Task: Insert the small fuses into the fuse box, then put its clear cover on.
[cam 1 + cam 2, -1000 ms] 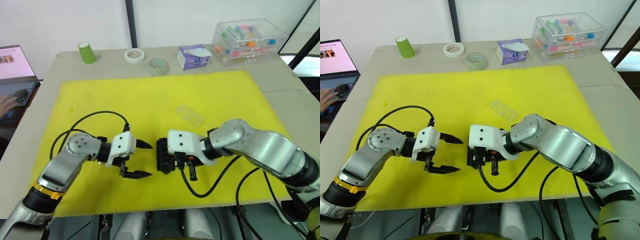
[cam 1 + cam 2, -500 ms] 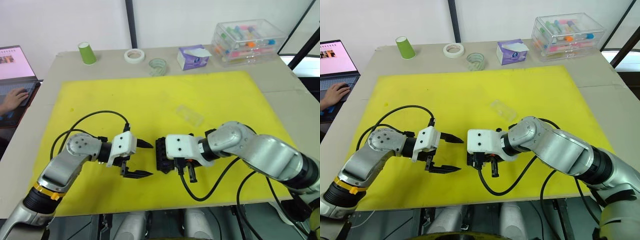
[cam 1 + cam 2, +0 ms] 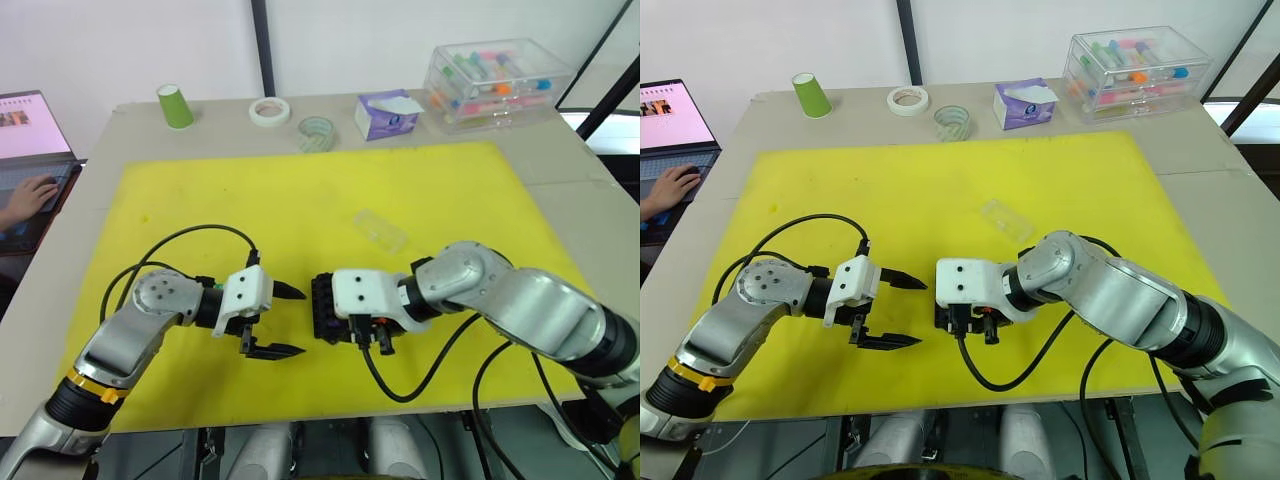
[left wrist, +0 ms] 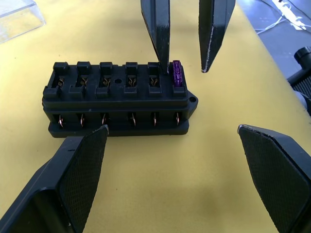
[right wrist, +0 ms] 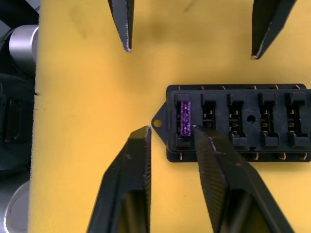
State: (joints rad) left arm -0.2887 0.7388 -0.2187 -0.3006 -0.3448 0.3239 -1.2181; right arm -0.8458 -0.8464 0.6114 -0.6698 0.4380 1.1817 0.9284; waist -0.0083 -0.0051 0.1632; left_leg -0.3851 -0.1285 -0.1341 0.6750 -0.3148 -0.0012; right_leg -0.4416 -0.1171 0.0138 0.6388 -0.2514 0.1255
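- The fuse box (image 4: 119,99) lies flat on the yellow mat (image 3: 300,200) that covers the middle of the surface (image 3: 120,130), near the front edge, between the two grippers.
- A purple fuse (image 5: 185,118) stands in the end slot of the fuse box, on the side with the round mounting tab; the other slots seen from the wrist views are empty.
- The right gripper (image 5: 170,133) hangs over that end of the box with its fingers apart, holding nothing. One fingertip (image 5: 199,133) is right beside the purple fuse, touching or nearly so; the other is off the box end, over the mat.
- The left gripper (image 3: 285,320) is just left of the box, wide open and empty, fingers pointing toward it.
- The clear cover (image 3: 380,230) lies on the mat behind the box, apart from it.
- Along the back of the surface: a green cup (image 3: 174,105), two tape rolls (image 3: 270,110), a purple tissue box (image 3: 388,113) and a clear case of coloured tubes (image 3: 497,80).
- A person's hand (image 3: 25,200) rests on a laptop (image 3: 30,125) at the far left.
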